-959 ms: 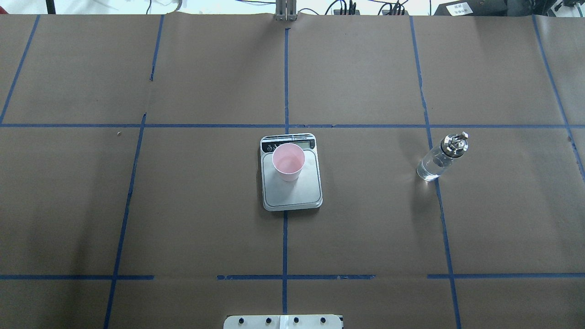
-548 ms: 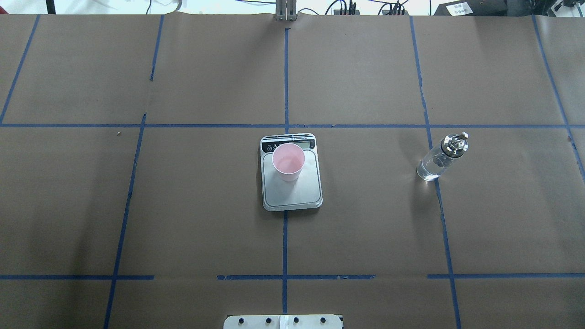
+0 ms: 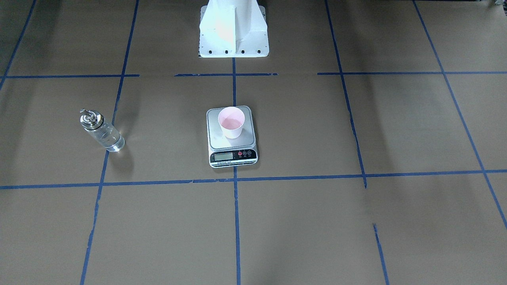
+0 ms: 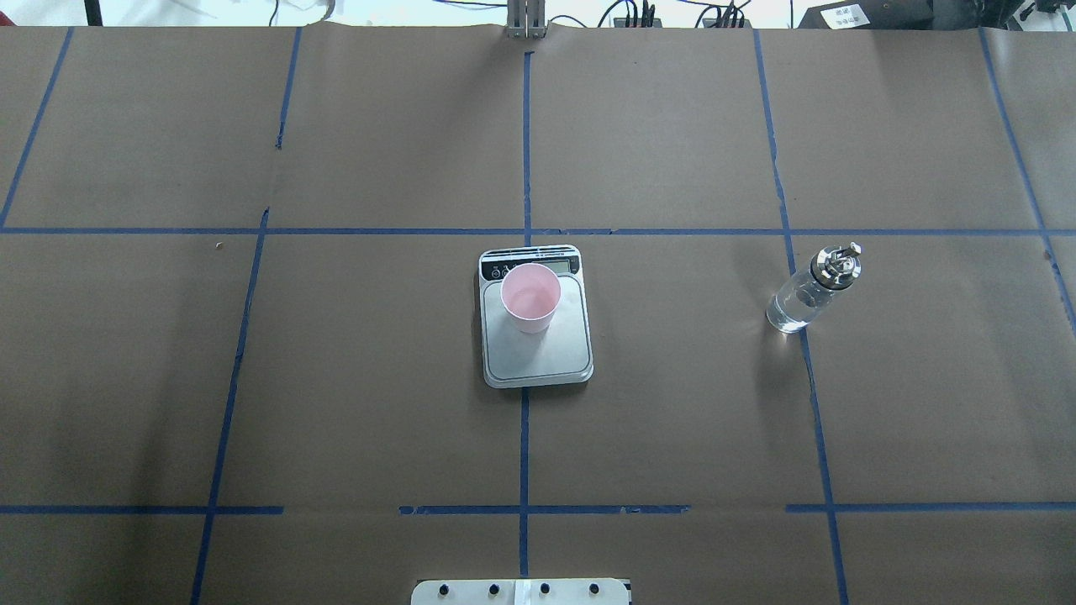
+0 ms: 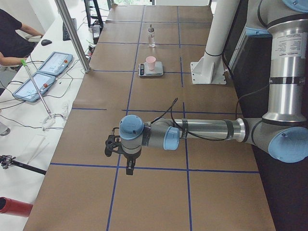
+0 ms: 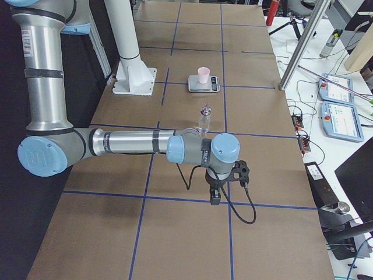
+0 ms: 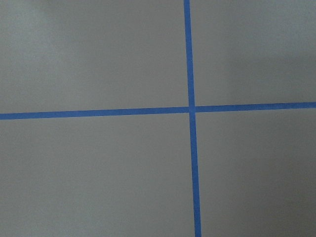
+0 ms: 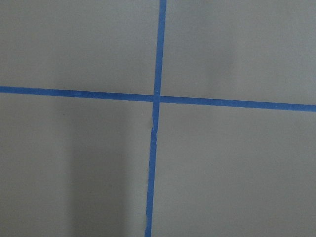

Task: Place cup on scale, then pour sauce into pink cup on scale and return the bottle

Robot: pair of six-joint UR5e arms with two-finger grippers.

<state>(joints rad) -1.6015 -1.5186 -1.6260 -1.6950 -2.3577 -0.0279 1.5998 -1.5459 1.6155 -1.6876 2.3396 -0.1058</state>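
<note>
Tabletop: bottle apart from right pincer.

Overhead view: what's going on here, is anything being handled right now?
Nothing is being handled. The cup stands upright on the scale, and the bottle stands alone on the table, to the robot's right. The left gripper and right gripper hang over the table's ends, far from both; whether they are open cannot be told.

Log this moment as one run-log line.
cup: upright on scale | bottle: upright on table, robot's right, ungripped | left gripper: away from both, state unclear | right gripper: same
</note>
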